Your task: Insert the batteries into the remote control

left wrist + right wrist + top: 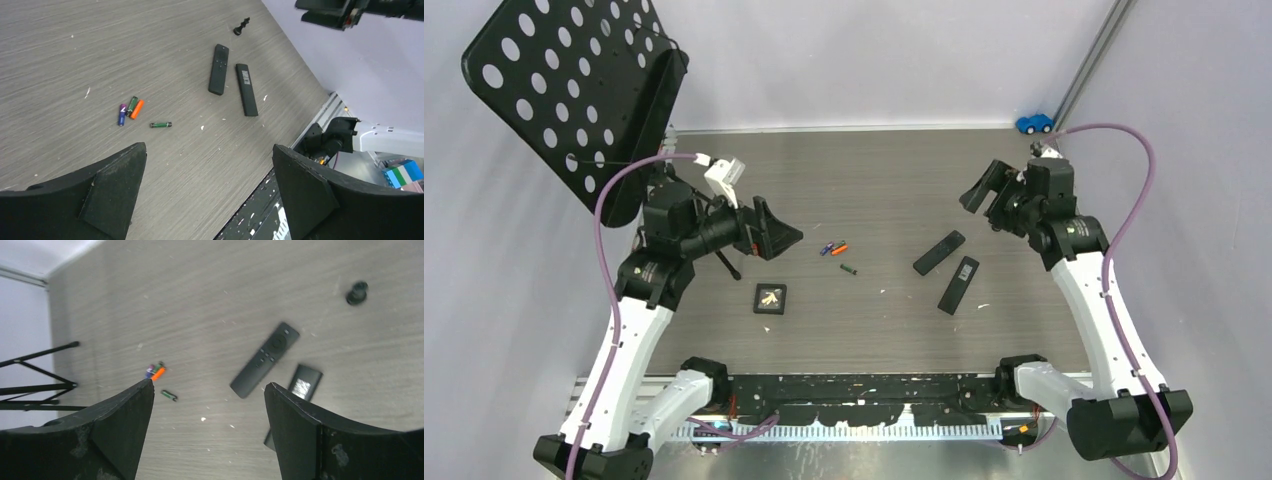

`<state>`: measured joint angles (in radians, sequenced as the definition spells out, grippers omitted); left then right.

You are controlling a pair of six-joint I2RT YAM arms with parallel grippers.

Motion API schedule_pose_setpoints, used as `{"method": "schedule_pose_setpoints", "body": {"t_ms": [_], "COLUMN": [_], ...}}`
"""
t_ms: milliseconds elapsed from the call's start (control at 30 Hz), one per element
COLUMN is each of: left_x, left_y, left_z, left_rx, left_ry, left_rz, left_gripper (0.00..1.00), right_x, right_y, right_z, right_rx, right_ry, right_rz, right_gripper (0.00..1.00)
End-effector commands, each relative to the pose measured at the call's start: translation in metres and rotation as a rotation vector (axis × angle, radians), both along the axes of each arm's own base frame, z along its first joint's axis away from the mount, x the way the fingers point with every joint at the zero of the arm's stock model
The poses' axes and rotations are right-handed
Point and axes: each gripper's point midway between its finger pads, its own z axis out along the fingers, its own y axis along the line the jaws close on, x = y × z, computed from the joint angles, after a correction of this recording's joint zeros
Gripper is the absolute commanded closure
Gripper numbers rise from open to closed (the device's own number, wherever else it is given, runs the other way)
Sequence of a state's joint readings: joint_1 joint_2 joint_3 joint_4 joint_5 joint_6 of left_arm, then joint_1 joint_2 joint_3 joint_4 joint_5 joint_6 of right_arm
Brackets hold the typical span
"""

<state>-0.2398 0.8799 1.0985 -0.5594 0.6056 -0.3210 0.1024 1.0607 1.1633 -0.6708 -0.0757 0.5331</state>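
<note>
Three batteries, blue, green and orange point(833, 247), lie clustered mid-table, with a dark green battery point(848, 269) just beside them. They show in the left wrist view point(131, 109) and the right wrist view point(155, 371). Two black remotes lie to their right: one buttons up point(939, 252), one label side up point(959, 284). My left gripper point(782, 232) is open and empty, raised to the left of the batteries. My right gripper point(984, 190) is open and empty, raised beyond the remotes.
A black square plate with a yellow mark point(770, 298) lies near the left arm. A perforated black stand point(574, 90) on tripod legs point(35, 375) is at the back left. A blue toy car point(1034, 123) is at the back right. A small black piece point(241, 26) stands past the remotes.
</note>
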Motion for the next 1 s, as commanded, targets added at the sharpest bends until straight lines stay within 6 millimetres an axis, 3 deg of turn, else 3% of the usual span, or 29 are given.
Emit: {"method": "schedule_pose_setpoints", "body": {"t_ms": [0, 100, 200, 333, 633, 967], "left_x": [0.0, 0.005, 0.003, 0.001, 0.009, -0.006], "left_y": [-0.011, -0.017, -0.029, -0.037, -0.025, -0.037], "left_z": [0.014, -0.001, -0.002, -0.014, -0.035, -0.023], "left_rx": [-0.105, -0.156, -0.245, -0.263, -0.177, -0.146], "left_ry": [-0.057, -0.028, -0.018, 0.001, 0.024, -0.042], "left_rz": [-0.035, -0.041, -0.094, -0.115, -0.028, -0.108], "left_gripper": [0.0, 0.0, 0.0, 0.0, 0.0, 0.0], "right_x": [-0.003, -0.013, -0.017, -0.018, -0.026, -0.042], "right_y": [-0.019, -0.043, -0.053, -0.05, -0.019, 0.0], "right_z": [-0.029, -0.067, -0.089, -0.107, -0.166, -0.222], "right_rx": [-0.072, -0.219, -0.309, -0.342, -0.225, -0.266], "right_ry": [0.073, 0.201, 0.243, 0.288, 0.426, 0.567], "right_rz": [-0.085, -0.194, -0.256, -0.286, -0.294, -0.292], "right_gripper": [0.13, 0.13, 0.1, 0.08, 0.08, 0.11]}}
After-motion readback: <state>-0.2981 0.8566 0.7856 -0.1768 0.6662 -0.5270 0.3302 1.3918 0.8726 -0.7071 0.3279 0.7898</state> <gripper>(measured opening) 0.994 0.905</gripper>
